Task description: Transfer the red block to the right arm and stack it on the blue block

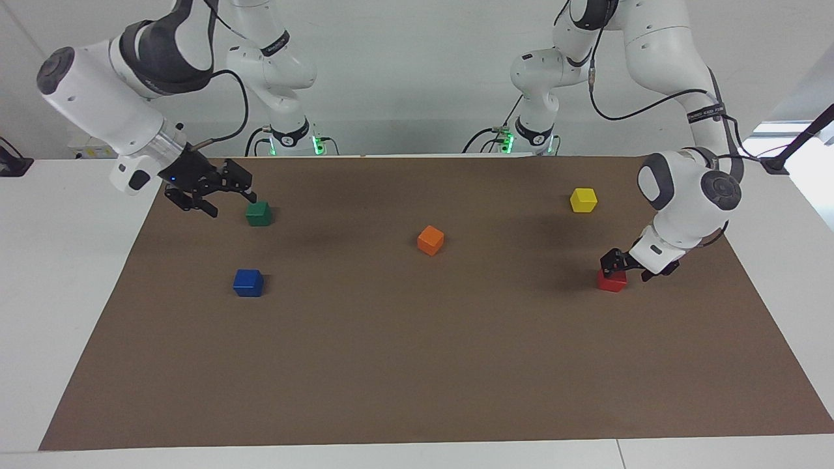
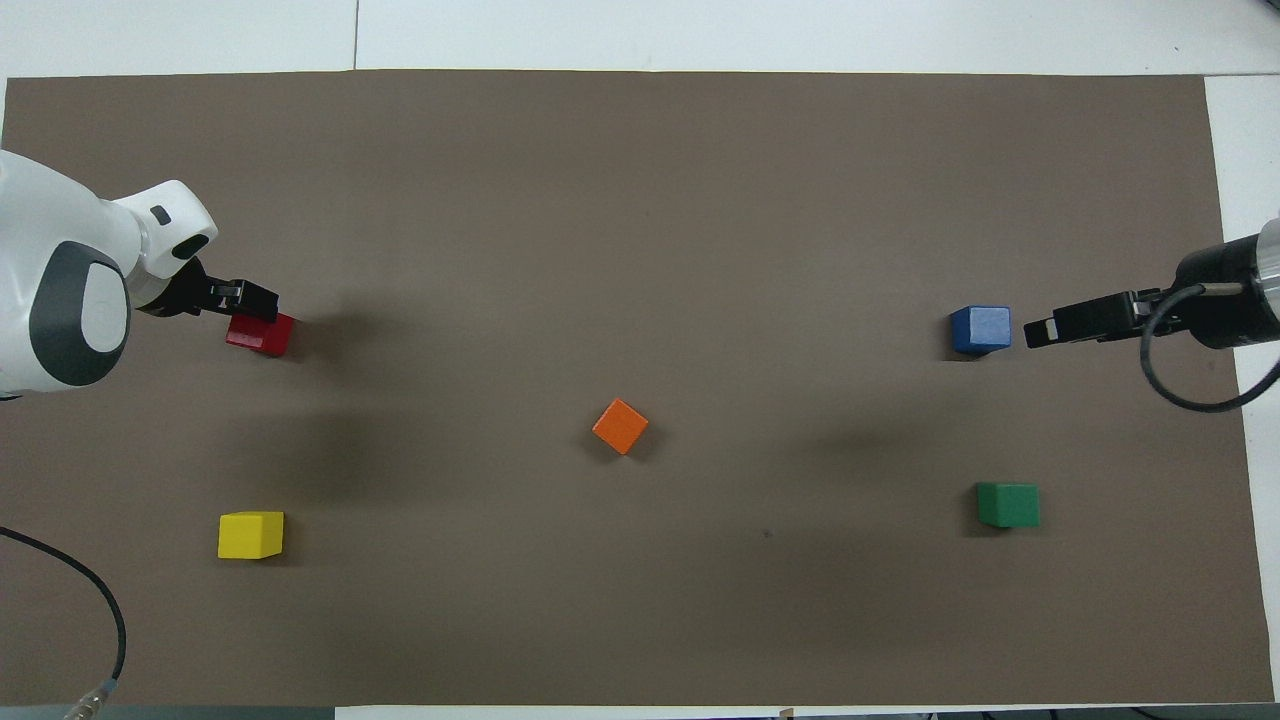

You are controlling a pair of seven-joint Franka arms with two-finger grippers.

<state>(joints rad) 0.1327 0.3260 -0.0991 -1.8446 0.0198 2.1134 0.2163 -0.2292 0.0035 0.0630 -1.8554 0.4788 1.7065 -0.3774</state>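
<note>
The red block (image 1: 612,283) (image 2: 264,338) lies on the brown mat at the left arm's end of the table. My left gripper (image 1: 627,268) (image 2: 246,298) is open and low over it, one finger at each side of the block's top; the block rests on the mat. The blue block (image 1: 248,283) (image 2: 980,329) sits at the right arm's end. My right gripper (image 1: 231,204) (image 2: 1050,328) hangs open and empty over the mat close to the green and blue blocks.
A green block (image 1: 258,213) (image 2: 1008,504) lies nearer to the robots than the blue one. An orange block (image 1: 431,240) (image 2: 620,426) sits mid-mat. A yellow block (image 1: 583,199) (image 2: 251,534) lies nearer to the robots than the red one. The brown mat (image 1: 417,365) covers the table.
</note>
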